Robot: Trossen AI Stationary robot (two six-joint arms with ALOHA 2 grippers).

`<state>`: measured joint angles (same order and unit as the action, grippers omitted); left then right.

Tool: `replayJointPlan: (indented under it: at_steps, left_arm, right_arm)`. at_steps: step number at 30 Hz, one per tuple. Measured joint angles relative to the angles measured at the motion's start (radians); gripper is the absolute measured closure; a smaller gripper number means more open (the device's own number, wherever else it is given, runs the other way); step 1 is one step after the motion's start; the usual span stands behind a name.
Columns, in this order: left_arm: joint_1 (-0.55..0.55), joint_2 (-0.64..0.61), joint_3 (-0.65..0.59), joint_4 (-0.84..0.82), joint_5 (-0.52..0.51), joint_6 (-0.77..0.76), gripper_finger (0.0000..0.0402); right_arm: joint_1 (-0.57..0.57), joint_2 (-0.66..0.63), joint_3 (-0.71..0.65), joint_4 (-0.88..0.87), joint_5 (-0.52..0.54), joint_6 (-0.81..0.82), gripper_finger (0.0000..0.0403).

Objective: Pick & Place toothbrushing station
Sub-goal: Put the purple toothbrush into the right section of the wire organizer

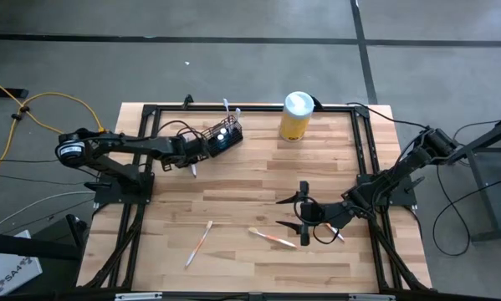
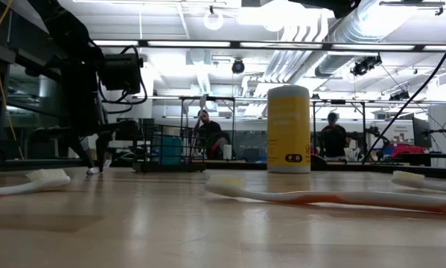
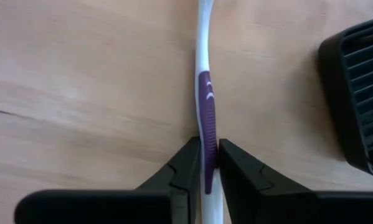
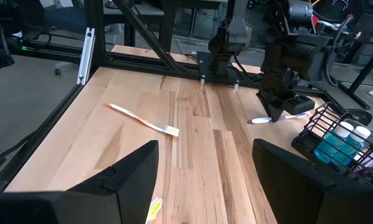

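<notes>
The toothbrushing station (image 1: 223,135), a black wire-mesh holder with bottles in it, stands on its base at the table's far left-centre, also seen in the left wrist view (image 3: 357,93). Just near of it, a white-and-purple toothbrush (image 3: 203,62) lies flat on the wood, with my left gripper (image 1: 191,159) shut on it from above. My right gripper (image 1: 304,213) hovers open over the near right of the table with nothing between its wide-set fingers (image 4: 136,174). My left gripper pinches the toothbrush's purple grip section (image 3: 208,149) between its two fingers, one on each long side of the handle. The fingers come steeply from above, pointing down. The toothbrush lies along the tabletop.
A yellow canister with a white lid (image 1: 296,115) stands at the far centre. Three more toothbrushes lie on the near half: two orange-and-white (image 1: 273,238), one by the right gripper (image 1: 338,234). A black frame (image 1: 150,109) borders the table.
</notes>
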<state>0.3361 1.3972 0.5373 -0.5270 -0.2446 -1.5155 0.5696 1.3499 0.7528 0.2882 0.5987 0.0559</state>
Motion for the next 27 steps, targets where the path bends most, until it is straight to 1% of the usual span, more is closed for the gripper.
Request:
replayJointPlan:
  at_steps: [12, 17, 27]
  left_arm:
    - [0.049, 0.0, -0.001, 0.015, 0.004, 0.05, 0.0348]
    - [0.051, 0.0, -0.002, 0.027, -0.002, 0.096, 0.0348]
    - [0.052, 0.0, -0.003, 0.044, -0.017, 0.14, 0.0348]
  right_arm:
    - [0.0, 0.0, 0.0, 0.0, 0.0, 0.0, 0.0151]
    - [0.0, 0.0, 0.0, 0.0, 0.0, -0.002, 0.0151]
    - [0.0, 0.0, 0.0, 0.0, 0.0, -0.005, 0.0151]
